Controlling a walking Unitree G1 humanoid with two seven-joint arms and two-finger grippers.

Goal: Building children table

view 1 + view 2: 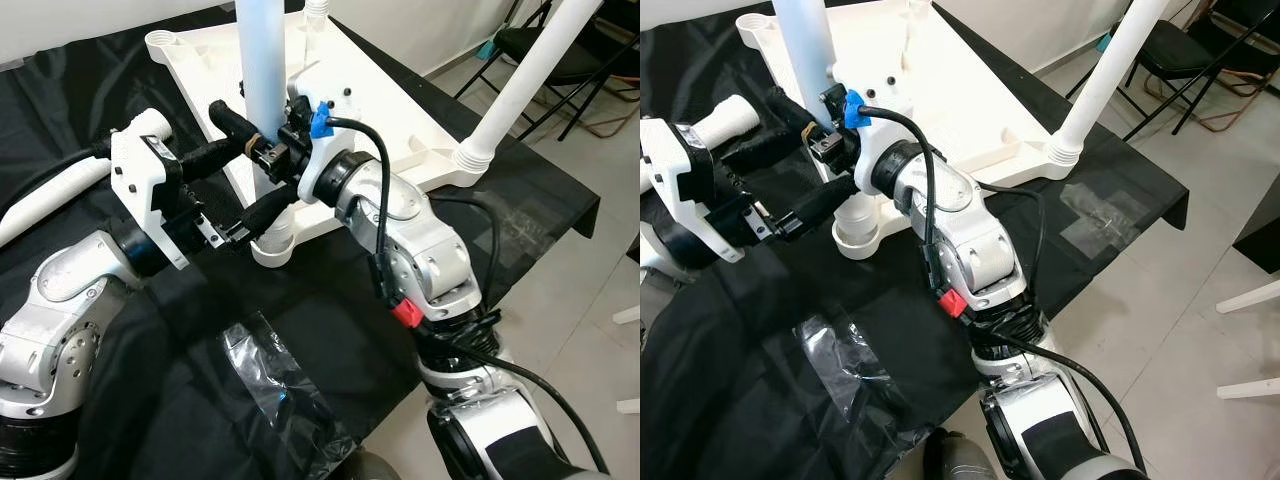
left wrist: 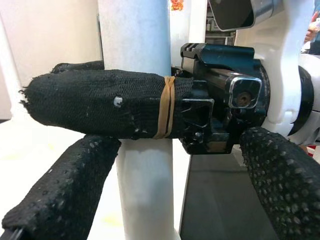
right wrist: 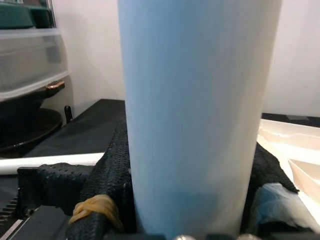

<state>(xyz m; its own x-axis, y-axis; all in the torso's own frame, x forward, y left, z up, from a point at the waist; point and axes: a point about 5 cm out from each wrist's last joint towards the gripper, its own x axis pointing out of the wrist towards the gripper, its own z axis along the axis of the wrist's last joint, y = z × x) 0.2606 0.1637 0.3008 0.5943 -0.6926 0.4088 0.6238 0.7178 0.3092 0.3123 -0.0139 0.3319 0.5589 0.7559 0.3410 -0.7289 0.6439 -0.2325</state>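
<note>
Gripping the upright leg, the right claw steadies it over its socket at the near corner of the upside-down tabletop, which lies on the black-draped surface. The right claw pinches the leg higher up. The left claw straddles it just above the socket; its fingers are open. I judge the right claw's hold keeps the leg vertical for seating.

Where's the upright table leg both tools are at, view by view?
Left eye: table leg top centre, standing in the corner socket.
Right eye: same leg at the top left.
Left wrist: white column behind the right tool's rubber-banded finger.
Right wrist: fills the centre.
Shared landmark: the rubber band.
</note>
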